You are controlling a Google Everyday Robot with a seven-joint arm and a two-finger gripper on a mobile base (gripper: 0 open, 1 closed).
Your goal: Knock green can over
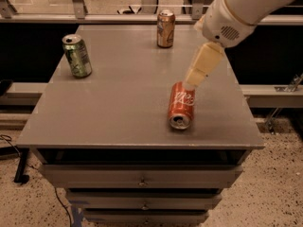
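Claw (193, 82) near red can (182, 105), state unclear; green can (77, 56) upright, well apart.

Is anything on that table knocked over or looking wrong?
Yes: the red can lies on its side near the front edge of the table, mouth toward the camera, with no spill visible. The green can and gold-brown can stand upright. The gripper hangs by the red can's far end.

That's my arm (246, 6) up in the top right: a fat, rounded white shell, smooth, with a small oval grille (229, 32) of dark holes on its side. Below it, right of centre, my gripper (194, 81): pale cream, blocky, tapering.
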